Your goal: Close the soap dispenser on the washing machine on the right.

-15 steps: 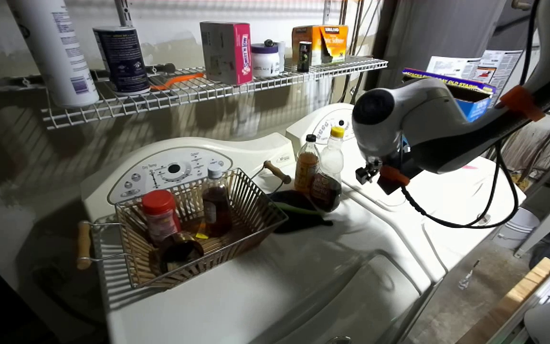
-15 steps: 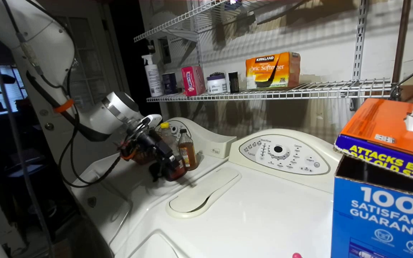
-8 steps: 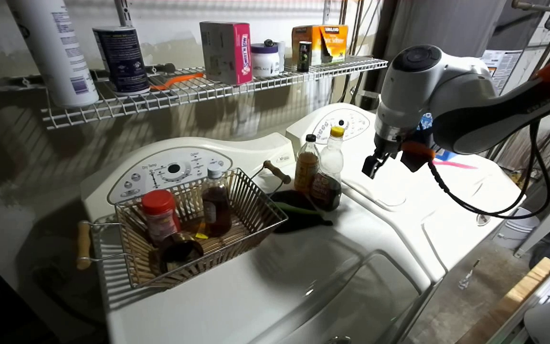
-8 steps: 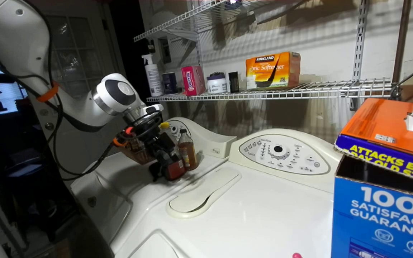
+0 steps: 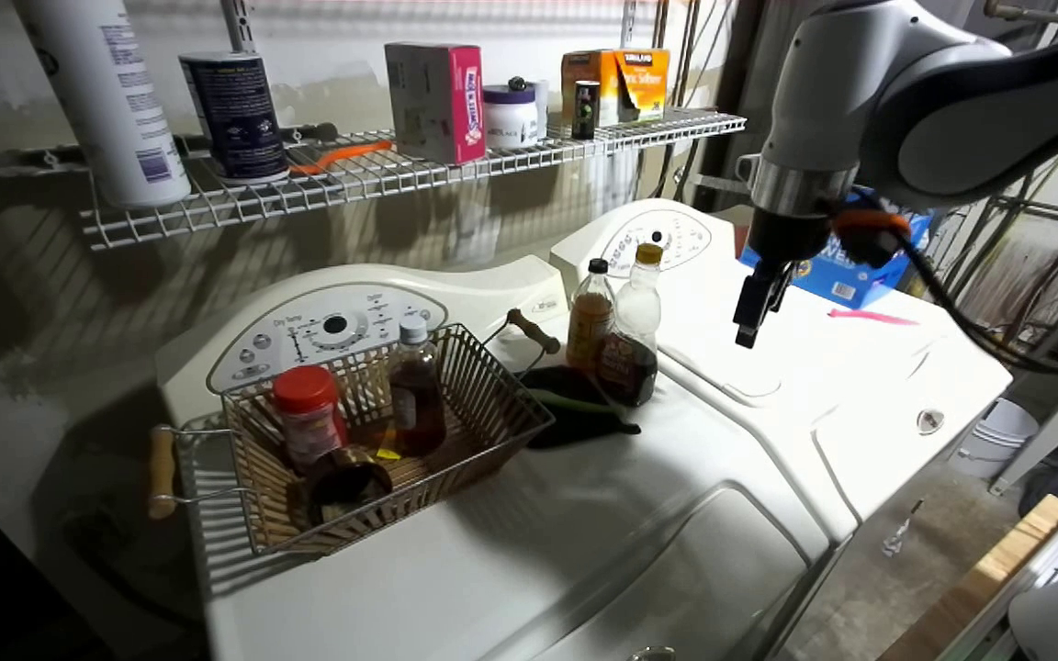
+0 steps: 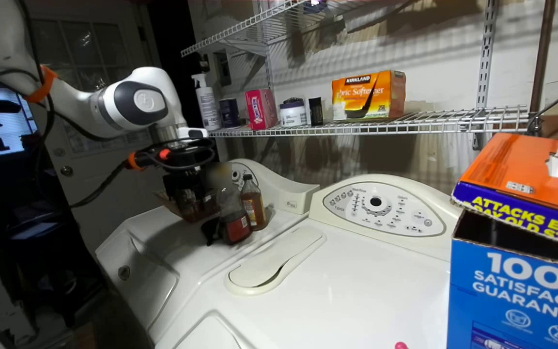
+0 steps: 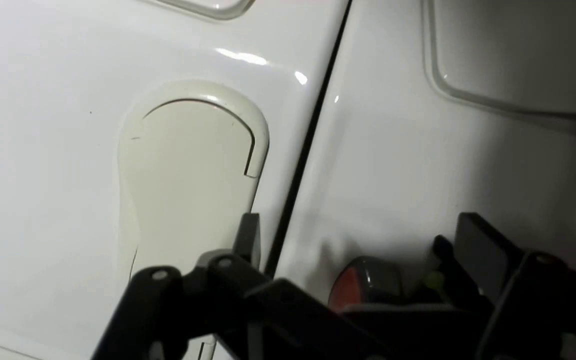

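Observation:
The soap dispenser [image 6: 274,259] is a long cream flap in a rounded rim on the white top of the washing machine [image 6: 356,281]. In that exterior view a dark gap shows along one edge of the flap. In the wrist view the dispenser [image 7: 188,185] fills the left middle, with thin dark lines at its rounded end. In an exterior view glare hides most of the dispenser [image 5: 748,384]. My gripper [image 5: 749,335] points down above the machines. In the wrist view my gripper [image 7: 365,242] is open, its left finger overlapping the dispenser's edge, nothing held.
Two brown bottles [image 5: 589,321] stand on the neighbouring machine beside a dark object [image 5: 575,404]. A wire basket [image 5: 465,496] with jars stands there too. A blue box [image 6: 516,300] stands on the washing machine. A wire shelf [image 6: 434,125] runs along the wall above.
The arm has swung and straightened, so my gripper now points down. It has moved right in an exterior view, and left and farther back in an exterior view. The dispenser looks the same.

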